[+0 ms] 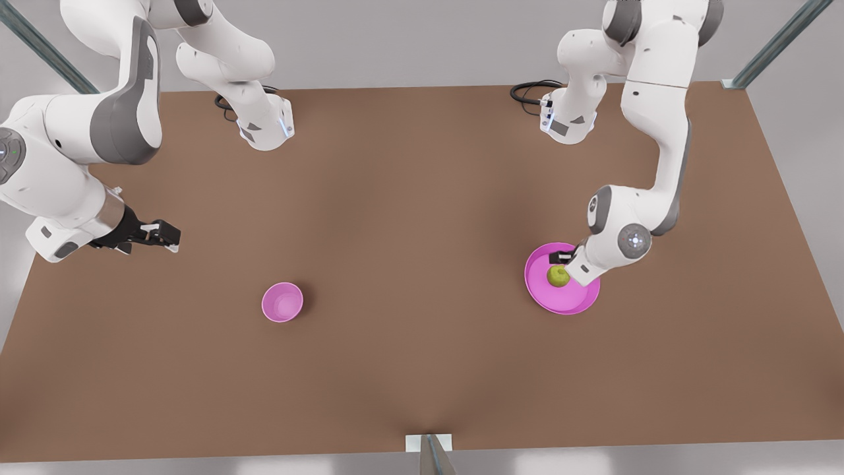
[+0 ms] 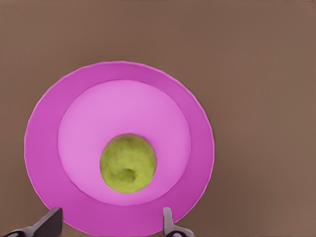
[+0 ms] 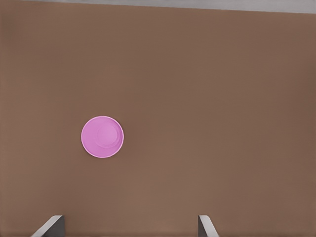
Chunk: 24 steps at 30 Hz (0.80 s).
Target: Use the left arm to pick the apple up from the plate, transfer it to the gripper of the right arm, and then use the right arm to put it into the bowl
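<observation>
The yellow-green apple [image 1: 558, 276] [image 2: 128, 163] lies in the wide magenta plate [image 1: 573, 303] [image 2: 44, 148] at the front view's right. My left gripper [image 1: 566, 258] [image 2: 109, 224] hangs over the plate just above the apple, open, its two fingertips [image 2: 52, 222] apart and short of the fruit. The small pink bowl [image 1: 282, 302] [image 3: 102, 137] stands empty left of the table's middle. My right gripper [image 1: 170, 235] [image 3: 129, 224] waits open and empty above the table at the front view's left, some way up and left of the bowl.
The brown table [image 1: 422, 198] stretches wide between bowl and plate. Both arm bases [image 1: 267, 128] [image 1: 568, 122] stand at its far edge with black cables beside them. A small bracket [image 1: 428, 443] sits at the near edge.
</observation>
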Tool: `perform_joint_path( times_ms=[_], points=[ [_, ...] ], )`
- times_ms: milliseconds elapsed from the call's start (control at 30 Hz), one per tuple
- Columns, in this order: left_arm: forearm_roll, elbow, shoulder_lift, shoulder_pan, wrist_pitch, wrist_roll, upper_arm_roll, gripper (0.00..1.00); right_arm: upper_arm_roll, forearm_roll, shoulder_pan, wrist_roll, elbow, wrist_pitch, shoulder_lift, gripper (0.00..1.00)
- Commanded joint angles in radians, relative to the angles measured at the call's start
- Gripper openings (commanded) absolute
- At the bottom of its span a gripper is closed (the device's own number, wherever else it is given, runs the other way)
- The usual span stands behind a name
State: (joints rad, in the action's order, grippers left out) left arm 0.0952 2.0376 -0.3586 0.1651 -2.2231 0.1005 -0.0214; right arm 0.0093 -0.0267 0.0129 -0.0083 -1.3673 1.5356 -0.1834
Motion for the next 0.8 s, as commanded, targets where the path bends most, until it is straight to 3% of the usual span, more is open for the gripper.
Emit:
perform_joint_path(
  times_ms=[0, 367, 667, 733, 767],
  points=[
    [0.009, 0.013, -0.026, 0.002, -0.259, 0.074, 0.0, 1.0, 0.0, 0.001, 0.001, 0.002, 0.0, 0.001, 0.002, 1.0],
    [0.0, 0.036, -0.129, 0.011, -0.326, 0.067, 0.002, 1.0, 0.0, 0.001, -0.001, -0.004, 0.0, 0.001, 0.001, 1.0],
    [0.0, 0.075, -0.126, 0.014, -0.325, 0.064, 0.002, 1.0, 0.0, 0.001, -0.001, -0.004, 0.0, 0.0, 0.001, 1.0],
    [-0.002, 0.075, -0.126, 0.014, -0.325, 0.065, 0.002, 0.9, 0.0, 0.001, -0.001, -0.006, 0.0, 0.0, 0.001, 1.0],
    [-0.002, 0.075, -0.126, 0.014, -0.326, 0.065, 0.002, 0.9, 0.0, 0.001, -0.001, -0.006, 0.0, 0.0, 0.001, 1.0]
  ],
)
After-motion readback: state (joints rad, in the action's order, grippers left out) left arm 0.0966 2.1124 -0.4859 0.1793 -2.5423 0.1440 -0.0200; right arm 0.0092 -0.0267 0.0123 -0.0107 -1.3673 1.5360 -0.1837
